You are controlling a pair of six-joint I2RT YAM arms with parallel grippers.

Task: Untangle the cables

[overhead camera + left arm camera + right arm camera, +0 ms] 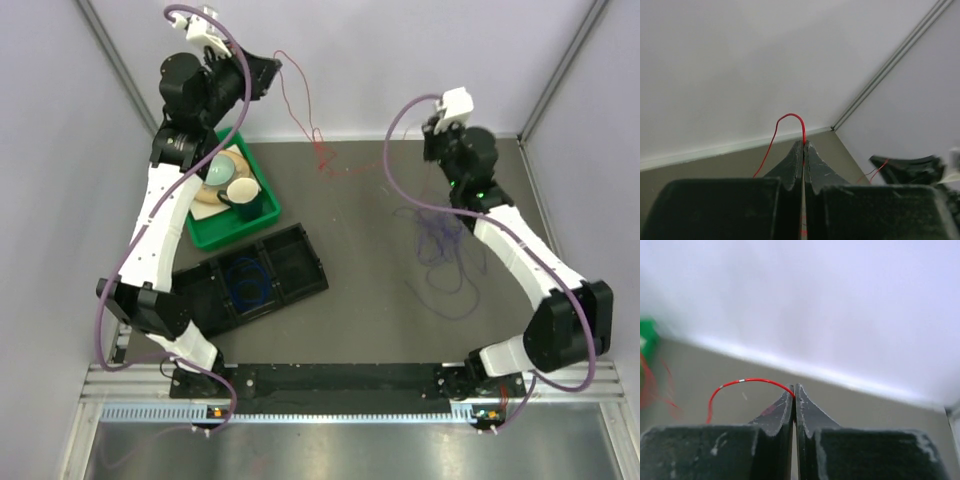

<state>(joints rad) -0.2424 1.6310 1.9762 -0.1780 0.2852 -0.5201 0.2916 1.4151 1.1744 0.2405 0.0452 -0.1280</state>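
Observation:
The red cable point(299, 112) hangs from my raised left gripper point(272, 68) down to a small red tangle point(322, 157) on the grey table, and a faint strand runs on toward my right gripper point(431, 140). In the left wrist view the gripper point(804, 143) is shut on the red cable point(790, 115), which loops above the tips. In the right wrist view the gripper point(794, 388) is shut on a red cable point(747, 380) arching left. A purple cable point(441, 250) lies loose under the right arm. A blue cable point(245, 281) is coiled in the black tray point(300, 262).
A green bin point(262, 214) with a bowl and cups stands at the left, beside the black tray. Grey walls close the table at the back and both sides. A black rail point(330, 380) runs along the near edge between the arm bases.

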